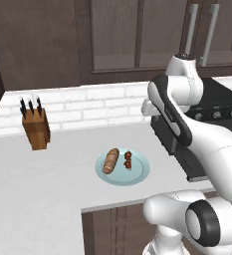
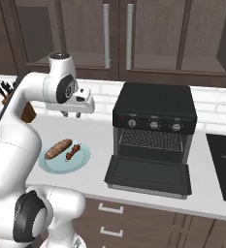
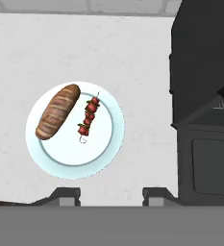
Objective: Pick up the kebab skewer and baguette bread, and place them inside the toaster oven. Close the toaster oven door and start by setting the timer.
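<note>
The counter carries every item, and the toaster oven serves as the landmark. The oven sits against the tiled back wall with its door dropped flat toward the front edge and the wire rack bare inside; three silver knobs run along the panel above the opening. To the left of the oven, well apart from it, lies a pale blue plate. On that plate rests the baguette, on the side farther from the oven, with the kebab skewer just beside it on the nearer side; the two do not appear to touch. A wooden knife block stands far to the oven's left, near the wall. The gripper hangs above the counter between plate and oven, fingers parted with nothing between them. Assessment: the door is open and ready, but neither food item is loaded; both picks, both placements, the door closing and the timer setting all remain outstanding.
</note>
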